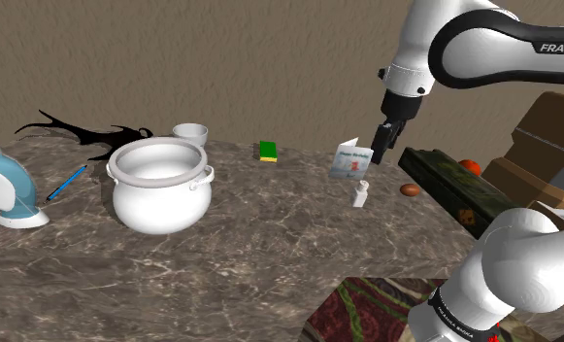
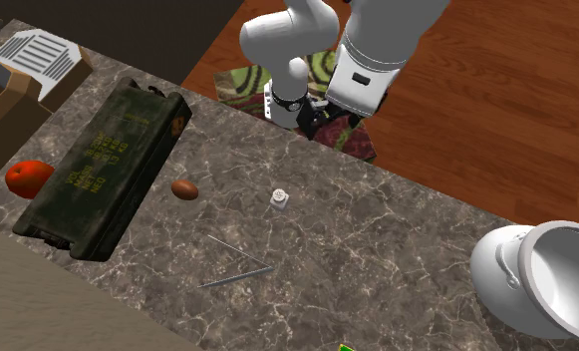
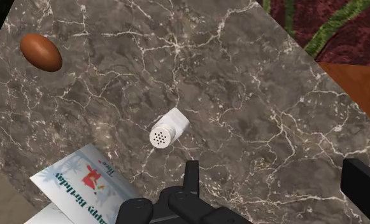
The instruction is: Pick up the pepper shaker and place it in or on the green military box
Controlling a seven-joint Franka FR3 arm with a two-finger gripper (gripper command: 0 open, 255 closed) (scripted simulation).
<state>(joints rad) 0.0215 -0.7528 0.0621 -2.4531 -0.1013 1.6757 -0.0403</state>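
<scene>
The white pepper shaker [image 1: 362, 194] stands upright right of centre in the shoulder view, just below the gripper [image 1: 383, 144], whose fingers [image 3: 190, 178] stand apart, empty. Shift sideways until the shaker sits between them, then descend straight; the green military box [image 1: 452, 188] waits further right.

Dark marble counter [image 1: 270, 253] in the shoulder view, white pot [image 1: 161, 189] left of centre, bowl [image 1: 189, 133] behind it, blue pen [image 1: 66, 183] and bottle [image 1: 8, 189] at far left, green block [image 1: 267, 150] and card [image 1: 348, 162] mid-frame, white shaker [image 1: 362, 194], brown egg [image 1: 410, 189], green box [image 1: 454, 189] and tomato [image 1: 471, 166] at right
</scene>
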